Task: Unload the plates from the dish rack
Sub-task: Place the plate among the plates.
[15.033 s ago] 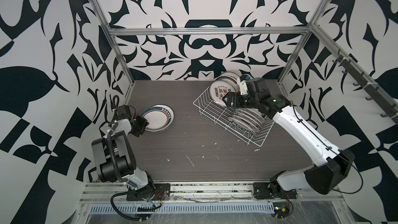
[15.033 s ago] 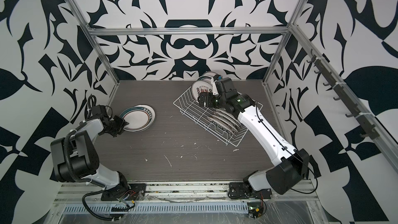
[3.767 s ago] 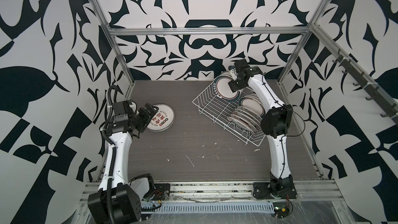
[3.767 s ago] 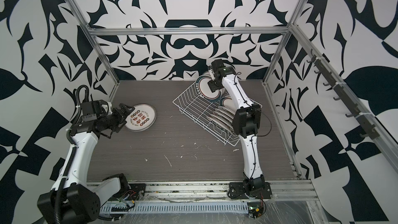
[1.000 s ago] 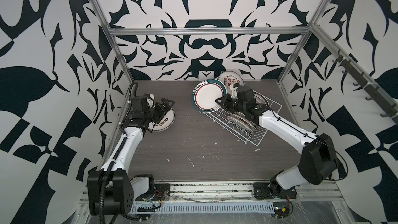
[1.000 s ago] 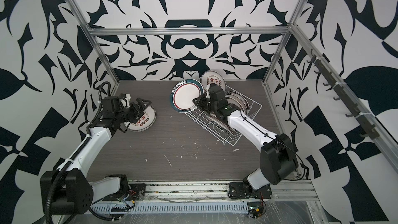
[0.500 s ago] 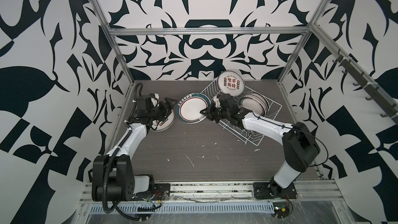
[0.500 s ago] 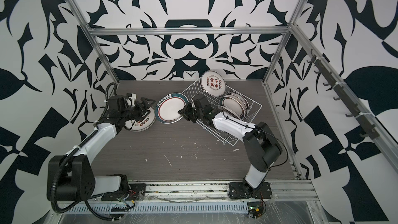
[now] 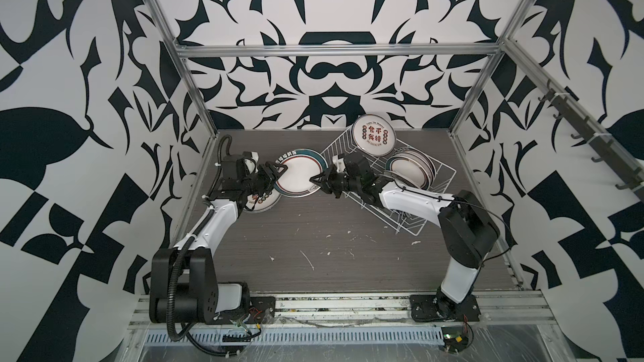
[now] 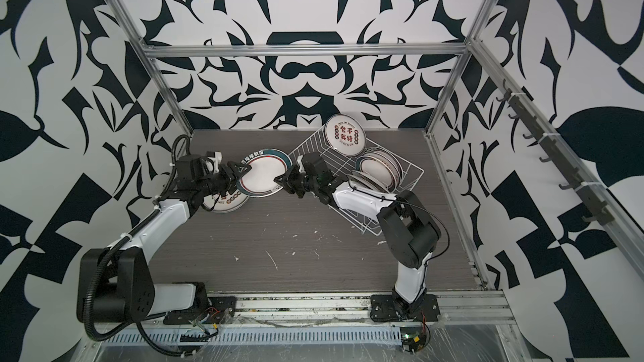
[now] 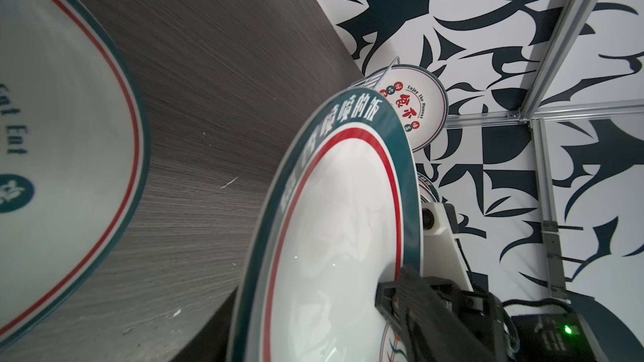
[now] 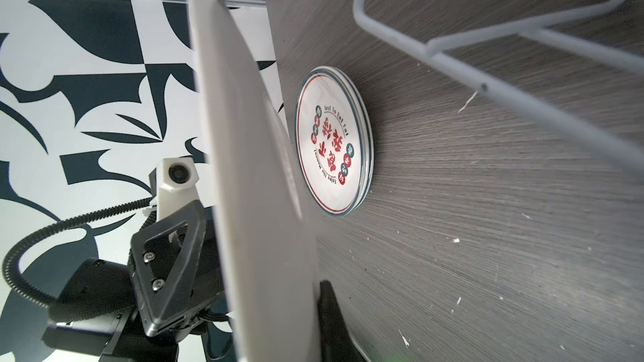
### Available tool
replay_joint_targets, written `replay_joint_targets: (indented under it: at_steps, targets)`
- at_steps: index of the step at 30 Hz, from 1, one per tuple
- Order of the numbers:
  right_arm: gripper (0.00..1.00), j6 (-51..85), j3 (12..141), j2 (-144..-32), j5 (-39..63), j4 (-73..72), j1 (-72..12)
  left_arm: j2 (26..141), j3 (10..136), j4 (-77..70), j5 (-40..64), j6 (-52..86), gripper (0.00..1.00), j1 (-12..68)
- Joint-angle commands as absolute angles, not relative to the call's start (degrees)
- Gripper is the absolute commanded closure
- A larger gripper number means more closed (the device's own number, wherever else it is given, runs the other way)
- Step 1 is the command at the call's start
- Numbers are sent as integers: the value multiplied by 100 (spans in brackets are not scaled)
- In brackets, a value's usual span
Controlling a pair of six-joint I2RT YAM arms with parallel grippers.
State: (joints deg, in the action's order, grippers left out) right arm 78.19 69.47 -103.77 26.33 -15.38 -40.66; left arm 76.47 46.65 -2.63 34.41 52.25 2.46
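Observation:
A white plate with a dark green rim hangs tilted above the table between both arms. My right gripper is shut on its right edge; one dark finger presses its underside. My left gripper straddles the opposite rim, and whether it pinches is unclear. Below it a stack of plates lies flat on the table. The white wire dish rack holds an upright plate with red characters and leaning plates.
Aluminium frame posts and patterned walls close in the dark wood table on three sides. My right arm lies across the rack's near side. White specks dot the table's front half.
My right gripper carried the green-rimmed plate leftward, from beside the rack to over the table. My left gripper moved right to meet it, and its jaws narrowed around the rim.

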Motion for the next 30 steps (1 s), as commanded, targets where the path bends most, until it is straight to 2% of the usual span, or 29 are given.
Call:
replay_joint_targets:
  at_steps: [1, 5, 11, 16, 22, 30]
  targets:
    - [100, 7890, 7360, -10317, 2915, -2262, -4137, 7585, 4641, -241, 3565, 5175, 47, 264]
    - [100, 7892, 7418, -10404, 2962, -2326, -4166, 7526, 4627, -203, 3638, 5153, 66, 260]
    - [100, 7822, 7575, -10594, 3075, -2338, -4190, 7484, 4728, 247, 3605, 5021, 84, 255]
    - [88, 7502, 7827, -10672, 3105, -1960, -4212, 7361, 4794, 553, 3490, 4884, 93, 230]
    - [63, 6944, 8143, -10635, 2919, -1046, -4211, 7058, 4917, 1097, 3369, 4642, 100, 15]
    - [54, 5451, 8899, -10479, 1876, 1456, -4211, 6629, 5037, 1960, 3217, 4234, 100, -732]
